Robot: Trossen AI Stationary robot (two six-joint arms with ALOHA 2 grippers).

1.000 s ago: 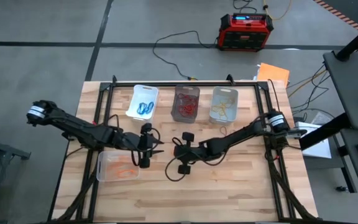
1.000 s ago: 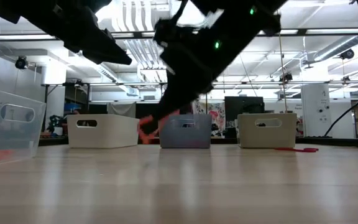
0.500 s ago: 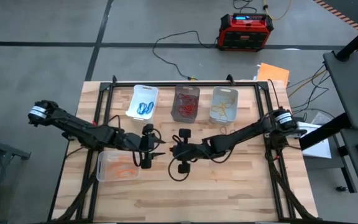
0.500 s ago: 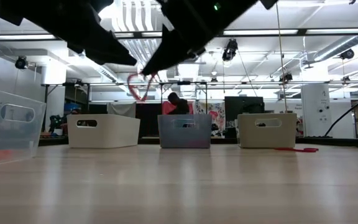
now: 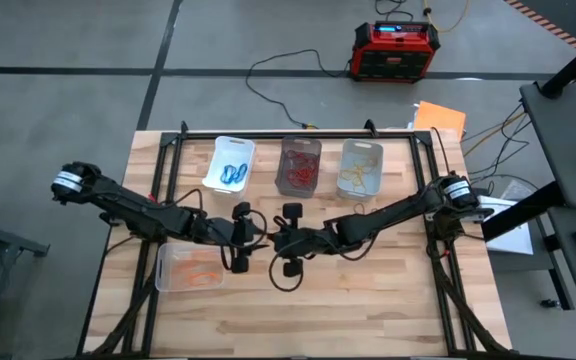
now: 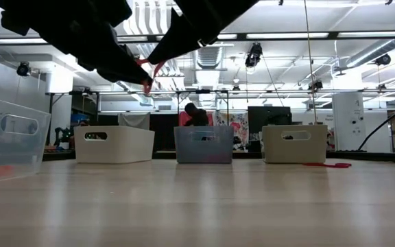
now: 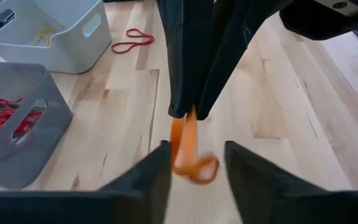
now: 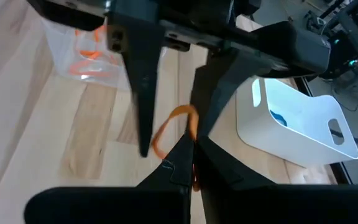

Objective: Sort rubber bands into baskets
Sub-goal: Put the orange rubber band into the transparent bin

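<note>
The high camera looked straight down on the whole table [image 5: 368,300] from well above. The low one sat at table-top height, facing level across the wood into the room behind. Each wrist camera peered close past its own fingers — both caught the same orange rubber band [image 7: 188,155] that the other arm's gripper also framed.

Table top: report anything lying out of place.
One red rubber band lies loose on the wooden table, just outside the pale plastic basket and still unsorted. Nothing else stands out. The orange rubber band is pinched in the right tool, not dropped.
</note>
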